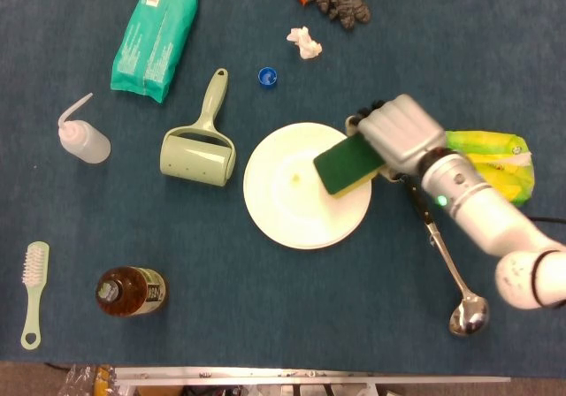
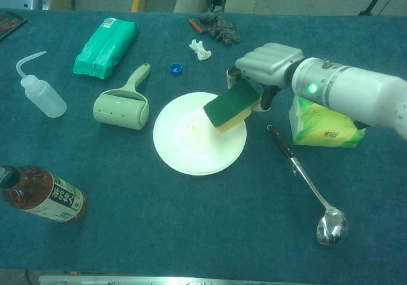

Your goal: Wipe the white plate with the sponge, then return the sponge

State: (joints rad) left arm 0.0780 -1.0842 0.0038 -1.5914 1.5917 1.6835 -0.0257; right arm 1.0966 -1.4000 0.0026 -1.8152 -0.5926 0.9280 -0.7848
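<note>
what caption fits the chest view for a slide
Right hand holds the sponge over the white plate.

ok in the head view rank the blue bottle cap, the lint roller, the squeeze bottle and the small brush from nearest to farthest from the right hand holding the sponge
Measured from the right hand, which holds the sponge over the white plate:
1. Blue bottle cap, up and to its left, beyond the plate.
2. Lint roller, left of the plate.
3. Squeeze bottle, far left.
4. Small brush, at the lower left corner.

A lab test bench: blue cloth-covered table (image 1: 265, 325) strewn with unrelated props around the white plate.
</note>
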